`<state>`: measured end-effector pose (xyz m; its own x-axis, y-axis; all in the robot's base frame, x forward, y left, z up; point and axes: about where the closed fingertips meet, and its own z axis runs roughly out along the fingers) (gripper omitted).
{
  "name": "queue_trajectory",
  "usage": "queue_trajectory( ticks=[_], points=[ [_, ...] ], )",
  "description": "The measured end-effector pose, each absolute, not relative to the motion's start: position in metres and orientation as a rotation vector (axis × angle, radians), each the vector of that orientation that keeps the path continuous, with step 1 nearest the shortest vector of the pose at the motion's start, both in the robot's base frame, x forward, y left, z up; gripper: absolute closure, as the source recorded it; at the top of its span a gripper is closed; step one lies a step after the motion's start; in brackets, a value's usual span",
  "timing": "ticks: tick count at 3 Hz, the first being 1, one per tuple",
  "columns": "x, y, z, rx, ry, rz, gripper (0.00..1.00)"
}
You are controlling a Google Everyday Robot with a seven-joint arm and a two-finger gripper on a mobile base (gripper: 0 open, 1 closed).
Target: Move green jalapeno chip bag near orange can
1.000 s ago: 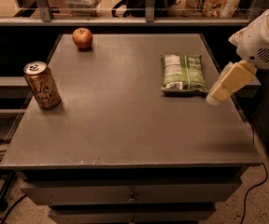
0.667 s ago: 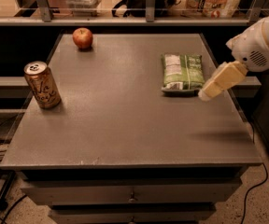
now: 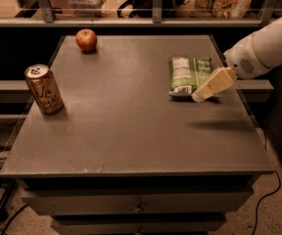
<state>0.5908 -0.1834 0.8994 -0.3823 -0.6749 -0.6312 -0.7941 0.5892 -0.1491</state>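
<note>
Flat crinkly green jalapeno chip bag [image 3: 187, 72] lies right-rear on grey tabletop [image 3: 131, 136], well apart from coppery-orange can [image 3: 43, 89] at left; beige gripper [image 3: 199, 96] over bag's near-right corner, spread or closed: cannot tell; bag judged light, soft, slippery, so pinch an edge seam.

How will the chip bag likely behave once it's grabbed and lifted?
The bag lies flat and crinkly, so it probably sags rather than lifting stiffly. It looks thin, so likely light and apt to slide on the smooth table. The tool is at its near corner; a corner grip may leave it dangling.
</note>
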Motion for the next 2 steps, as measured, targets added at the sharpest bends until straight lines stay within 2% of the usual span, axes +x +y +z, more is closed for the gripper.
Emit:
queue_trajectory(
  ticks=[2],
  points=[
    [0.617, -0.167, 0.860, -1.123, 2.204, 0.328, 0.00]
  ],
)
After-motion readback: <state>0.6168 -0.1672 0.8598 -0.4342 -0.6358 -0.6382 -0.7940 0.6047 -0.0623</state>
